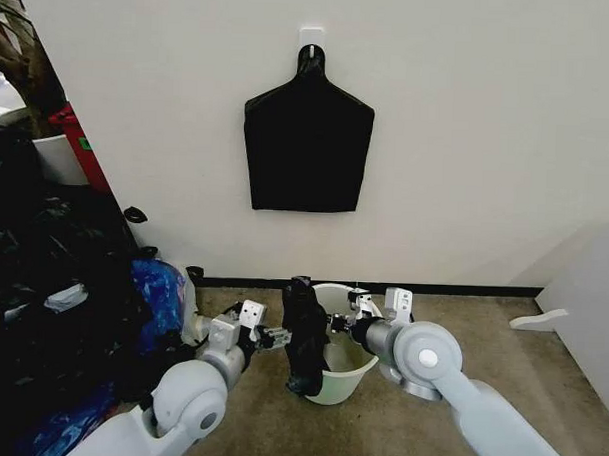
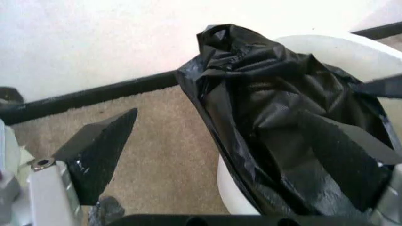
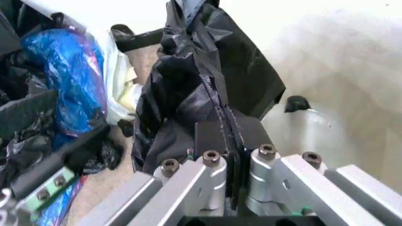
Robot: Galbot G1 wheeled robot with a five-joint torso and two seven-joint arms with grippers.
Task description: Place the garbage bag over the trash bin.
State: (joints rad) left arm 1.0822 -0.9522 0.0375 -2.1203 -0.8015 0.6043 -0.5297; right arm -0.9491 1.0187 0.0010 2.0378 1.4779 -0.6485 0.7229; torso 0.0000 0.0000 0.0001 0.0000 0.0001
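The trash bin (image 1: 348, 362) is a white bucket on the carpet by the wall. The garbage bag (image 1: 302, 333), black and wrinkly, hangs bunched over the bin's left rim. In the right wrist view my right gripper (image 3: 229, 136) is shut on a fold of the garbage bag (image 3: 201, 80), just above the trash bin's (image 3: 333, 117) inside. My left gripper (image 2: 220, 117) stands open beside the garbage bag (image 2: 276, 117), with the plastic lying against one finger (image 2: 351, 155) and the other finger (image 2: 97, 150) out over the carpet. The two grippers, left (image 1: 273, 337) and right (image 1: 337, 322), flank the bag.
A flat black bundle (image 1: 307, 148) hangs from a wall hook above the bin. A blue plastic bag (image 1: 160, 288) and a dark pile (image 1: 41, 309) crowd the left. White furniture (image 1: 592, 298) stands at the right. Bare carpet (image 1: 377, 431) lies in front.
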